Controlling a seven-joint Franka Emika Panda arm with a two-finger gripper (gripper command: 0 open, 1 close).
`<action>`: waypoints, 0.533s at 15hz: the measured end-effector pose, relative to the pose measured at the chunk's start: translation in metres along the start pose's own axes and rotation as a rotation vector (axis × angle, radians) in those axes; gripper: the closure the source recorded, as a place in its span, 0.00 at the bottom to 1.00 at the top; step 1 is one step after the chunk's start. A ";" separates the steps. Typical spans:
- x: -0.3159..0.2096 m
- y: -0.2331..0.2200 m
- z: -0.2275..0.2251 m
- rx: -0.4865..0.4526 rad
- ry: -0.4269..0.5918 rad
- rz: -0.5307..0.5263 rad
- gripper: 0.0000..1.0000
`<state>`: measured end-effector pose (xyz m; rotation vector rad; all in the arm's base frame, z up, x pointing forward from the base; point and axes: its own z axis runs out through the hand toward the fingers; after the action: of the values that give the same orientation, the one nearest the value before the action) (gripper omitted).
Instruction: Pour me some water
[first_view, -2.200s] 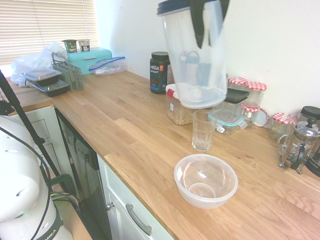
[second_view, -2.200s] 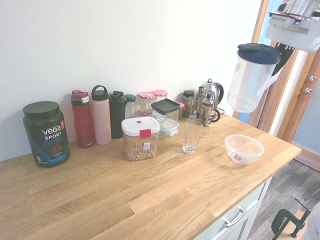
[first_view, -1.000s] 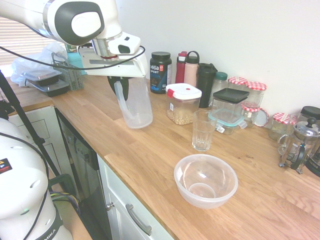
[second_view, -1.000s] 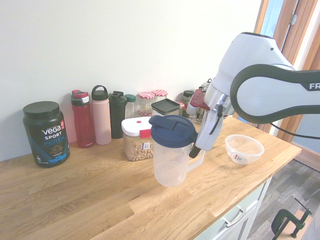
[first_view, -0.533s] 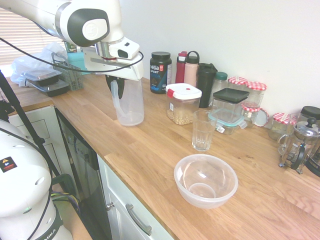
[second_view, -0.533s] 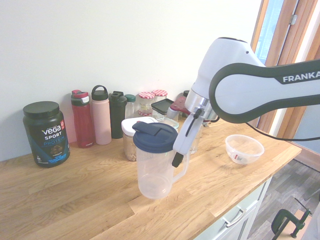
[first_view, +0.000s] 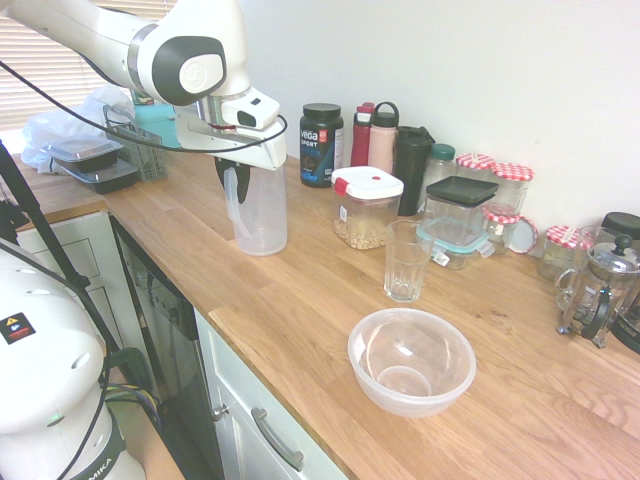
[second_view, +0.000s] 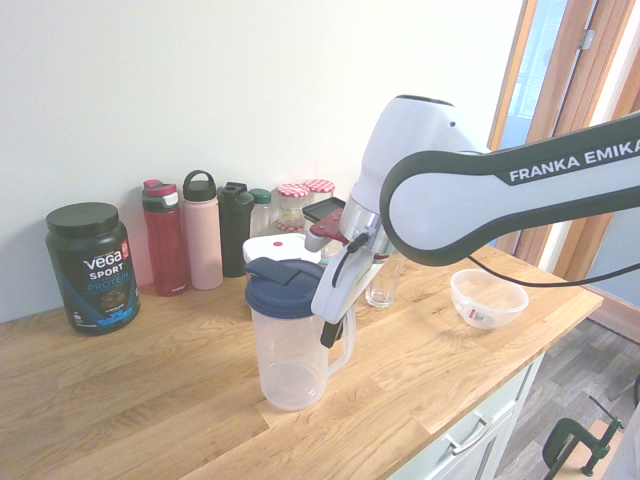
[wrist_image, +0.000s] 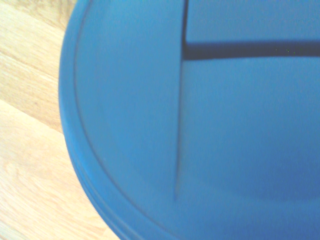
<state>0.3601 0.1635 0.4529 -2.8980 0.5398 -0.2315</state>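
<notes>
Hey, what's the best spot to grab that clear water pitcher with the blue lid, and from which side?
Grip the pitcher by its side handle, coming down from above on that handle side. It stands upright, its body is too wide for the fingers, and the blue lid covers the top. The thin handle loop fits between them; the gripper is already shut on it there.

The wooden table (first_view: 300, 300) carries a clear jug (first_view: 258, 215) standing directly beneath the gripper (first_view: 232, 185). Well apart from the gripper stand an empty glass (first_view: 406, 260) and a clear bowl (first_view: 411, 361). Bottles and jars line the wall beyond.
</notes>
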 end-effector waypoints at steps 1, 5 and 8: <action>0.001 0.000 0.001 0.000 -0.001 0.001 0.00; 0.006 0.001 -0.002 0.010 0.003 0.011 0.00; 0.008 0.002 -0.003 0.012 0.003 0.016 0.00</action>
<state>0.3662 0.1581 0.4559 -2.8808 0.5596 -0.2354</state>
